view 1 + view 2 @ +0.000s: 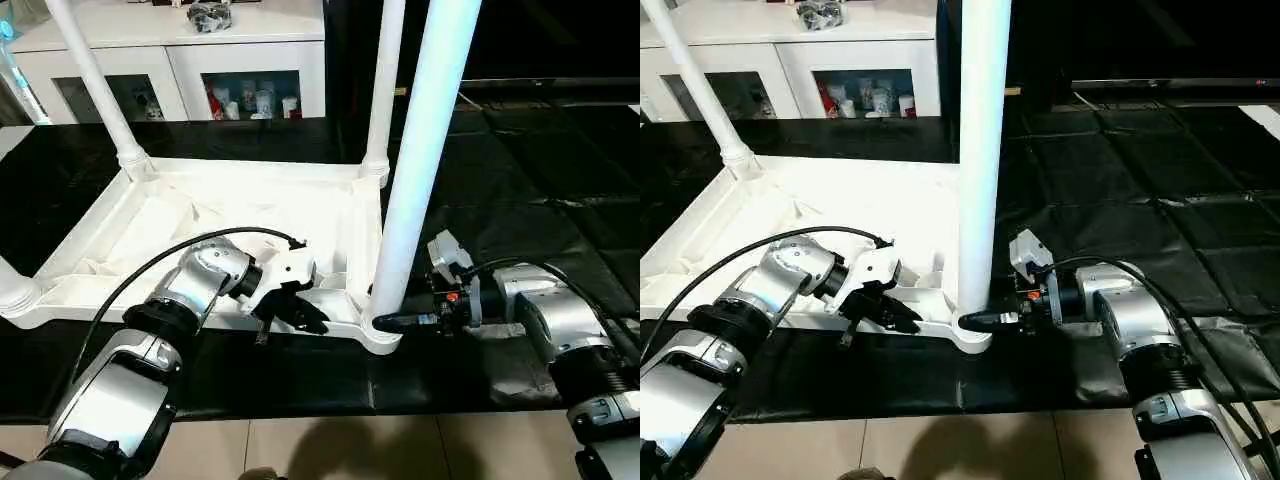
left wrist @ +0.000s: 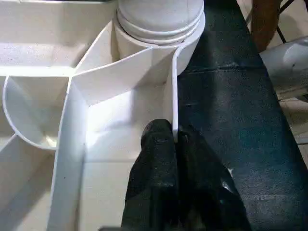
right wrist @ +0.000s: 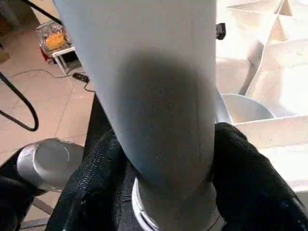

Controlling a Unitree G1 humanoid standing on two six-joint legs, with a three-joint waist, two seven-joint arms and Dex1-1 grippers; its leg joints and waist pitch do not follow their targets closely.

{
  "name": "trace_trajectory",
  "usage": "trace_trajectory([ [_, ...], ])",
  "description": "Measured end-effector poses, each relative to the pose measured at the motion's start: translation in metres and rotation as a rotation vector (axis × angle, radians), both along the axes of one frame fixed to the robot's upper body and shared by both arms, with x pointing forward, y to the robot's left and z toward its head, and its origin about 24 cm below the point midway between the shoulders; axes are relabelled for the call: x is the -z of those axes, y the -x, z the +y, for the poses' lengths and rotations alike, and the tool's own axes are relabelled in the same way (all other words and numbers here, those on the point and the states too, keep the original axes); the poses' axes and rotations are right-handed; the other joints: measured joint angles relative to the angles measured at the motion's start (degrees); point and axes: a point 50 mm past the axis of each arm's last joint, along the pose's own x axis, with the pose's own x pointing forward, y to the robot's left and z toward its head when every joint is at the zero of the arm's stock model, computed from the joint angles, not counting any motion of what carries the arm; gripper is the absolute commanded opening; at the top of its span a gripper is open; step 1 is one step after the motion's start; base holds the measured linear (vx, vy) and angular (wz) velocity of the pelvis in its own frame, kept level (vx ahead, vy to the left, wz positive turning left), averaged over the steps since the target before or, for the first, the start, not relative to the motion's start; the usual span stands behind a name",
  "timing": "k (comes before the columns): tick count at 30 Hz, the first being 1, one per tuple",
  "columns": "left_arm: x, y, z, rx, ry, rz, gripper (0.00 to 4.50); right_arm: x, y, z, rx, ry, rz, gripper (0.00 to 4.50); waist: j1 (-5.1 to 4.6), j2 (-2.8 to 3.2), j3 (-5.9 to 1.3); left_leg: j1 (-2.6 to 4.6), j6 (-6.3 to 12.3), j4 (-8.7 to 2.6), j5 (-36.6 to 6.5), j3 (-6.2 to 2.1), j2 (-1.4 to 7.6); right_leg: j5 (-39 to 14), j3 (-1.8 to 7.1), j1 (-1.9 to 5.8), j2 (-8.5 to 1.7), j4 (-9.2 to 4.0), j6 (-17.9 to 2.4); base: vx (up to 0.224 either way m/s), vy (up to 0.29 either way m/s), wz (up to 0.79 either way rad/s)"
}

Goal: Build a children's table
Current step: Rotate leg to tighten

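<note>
The white table top [image 1: 150, 215] lies upside down on a black mat, ribbed underside up. White legs stand in its far-left socket [image 1: 100, 90], far-right socket [image 1: 385, 90] and near-right socket [image 1: 425, 170]. My left gripper [image 1: 295, 312] is at the near rim. In the left wrist view it [image 2: 174, 134] is shut on the thin rim wall [image 2: 174, 86], close to the near-right leg's base [image 2: 161, 19]. My right gripper [image 1: 392, 322] holds that leg just above its socket. Its black fingers [image 3: 245, 178] press both sides of the leg [image 3: 154, 96].
A white cabinet [image 1: 170, 60] with glass doors stands behind the mat. The black mat [image 1: 530, 180] stretches to the right of the table top. Tiled floor [image 1: 330, 445] runs along the near edge. The tall near-right leg rises between my two arms.
</note>
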Motion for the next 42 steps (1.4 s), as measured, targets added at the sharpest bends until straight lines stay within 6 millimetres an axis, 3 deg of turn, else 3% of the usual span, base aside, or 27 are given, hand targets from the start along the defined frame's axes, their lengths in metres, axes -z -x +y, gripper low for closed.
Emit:
trace_trajectory([
  [4,0.0,0.0,-0.001,0.002,0.001,0.001,0.0,0.0,0.0,0.0,0.0,0.0,-0.003,2.14,0.1,0.0,0.0,0.0,0.01,0.01,0.0,0.0,0.0,0.0,0.0,0.01,0.0,0.0,0.0,0.0,0.0,0.0],
  [11,0.002,-0.001,-0.004,-0.031,0.006,0.019,0.0,0.001,0.0,0.004,0.029,0.006,-0.003,2.06,0.09,0.0,0.0,0.06,0.0,0.01,0.0,0.0,0.0,0.0,0.01,0.05,0.0,0.0,0.0,0.0,0.0,0.0],
  [15,0.003,-0.014,-0.005,-0.237,-0.015,-0.001,0.0,0.005,-0.014,0.014,0.277,0.028,-0.055,2.0,-0.85,0.0,-0.01,0.33,-0.27,0.05,0.0,0.01,0.0,0.0,0.01,0.21,0.01,0.04,0.0,0.0,0.0,0.0],
  [21,0.003,-0.03,-0.032,-0.493,0.007,-0.03,0.0,0.004,-0.042,0.027,0.68,0.077,-0.093,1.98,-3.63,-0.01,-0.03,0.29,-0.27,0.23,0.0,0.01,-0.05,0.0,0.03,0.27,-0.02,-0.11,0.1,0.0,0.0,0.0],
  [29,0.002,-0.036,-0.051,-0.633,0.039,-0.036,0.0,0.002,-0.056,0.036,0.901,0.086,-0.129,1.98,-3.89,0.02,-0.04,0.19,-0.26,-0.13,0.0,-0.04,-0.08,0.0,-0.05,0.09,-0.02,-0.08,0.0,0.0,0.0,0.0],
  [32,0.001,-0.036,-0.051,-0.638,0.049,-0.031,0.0,0.002,-0.056,0.036,0.911,0.067,-0.12,2.65,-3.87,0.02,-0.04,0.09,0.05,-0.14,0.1,-0.03,-0.08,0.1,-0.03,0.01,-0.02,-0.09,0.0,0.0,0.0,0.0],
  [35,0.001,-0.036,-0.05,-0.635,0.05,-0.03,0.0,0.001,-0.055,0.038,0.911,0.037,-0.097,2.76,-3.94,0.02,-0.04,0.11,0.08,-0.14,0.1,0.0,-0.08,0.1,0.0,0.0,-0.02,-0.09,-0.1,0.0,0.0,0.0],
  [42,0.003,-0.033,-0.041,-0.571,0.061,-0.034,0.0,0.004,-0.048,0.036,0.81,0.009,-0.111,3.49,-4.16,0.02,-0.04,0.13,0.07,-0.21,0.1,0.0,-0.07,0.0,0.0,-0.01,-0.01,-0.08,0.0,0.0,0.0,0.0],
])
